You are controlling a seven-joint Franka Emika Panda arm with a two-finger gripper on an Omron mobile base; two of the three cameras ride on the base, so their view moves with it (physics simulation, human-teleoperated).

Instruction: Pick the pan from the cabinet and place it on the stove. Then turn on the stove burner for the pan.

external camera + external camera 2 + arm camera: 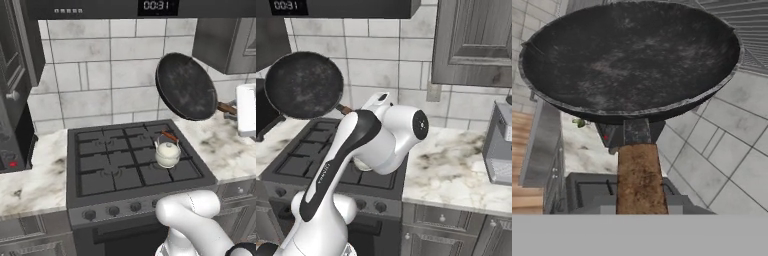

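Note:
The round black pan [186, 86] hangs in the air, tipped on edge so its speckled inside faces the camera, above the back right of the stove [95, 165]. My gripper [233, 111] is shut on the pan's reddish-brown handle [225, 107] at the right. The hand view looks along the handle [640, 177] into the pan [629, 60]; my fingertips are hidden there. In the right base view the pan [304, 85] floats left of my arm, over the stove [306, 155]. The front-left stove burner [111, 173] is bare. The grey cabinet [476, 40] hangs at the upper right.
A small white kettle [167, 151] stands on the stove's right side, below the pan. Knobs [114, 211] line the stove's front. A black countertop oven [12, 100] stands on the left, and a steel appliance [501, 150] sits on the marble counter [451, 170] at right.

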